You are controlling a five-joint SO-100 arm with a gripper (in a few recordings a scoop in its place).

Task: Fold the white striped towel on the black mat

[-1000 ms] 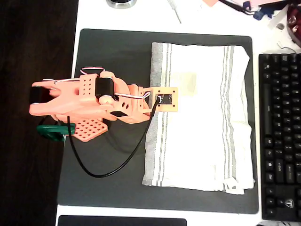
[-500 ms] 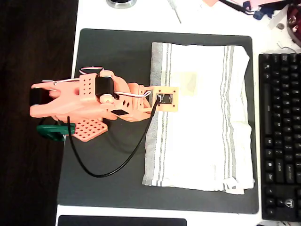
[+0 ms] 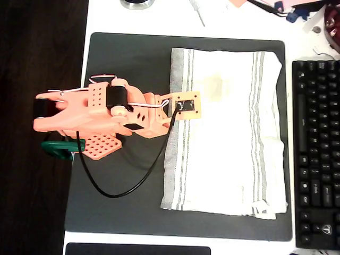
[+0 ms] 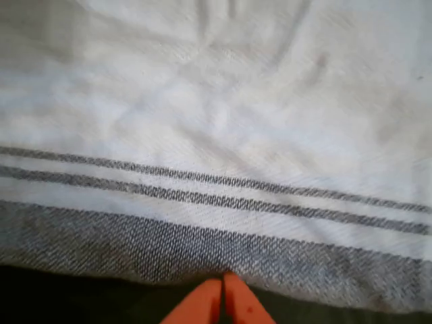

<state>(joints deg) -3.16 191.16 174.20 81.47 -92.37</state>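
Overhead view: black mat (image 3: 133,64) on white desk (image 3: 101,16), keyboard (image 3: 316,154) at 3 o'clock. White striped towel (image 3: 228,154) spread on mat's right half. Orange arm (image 3: 95,114) at 9 o'clock; camera mount hides claw, shifted slightly toward 12 since earlier frame.

Wrist view: gripper (image 4: 221,287) tips together at towel's grey hem, bottom cut off.

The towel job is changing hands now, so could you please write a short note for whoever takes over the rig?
Gripper: fingertips together, holding nothing, at the towel's grey-striped left edge in the overhead view.
White striped towel: spread flat and wrinkled on the right half of the black mat, beside the keyboard.
Done: arm brought to the edge.
Left: grasp the edge, then the whole fold.
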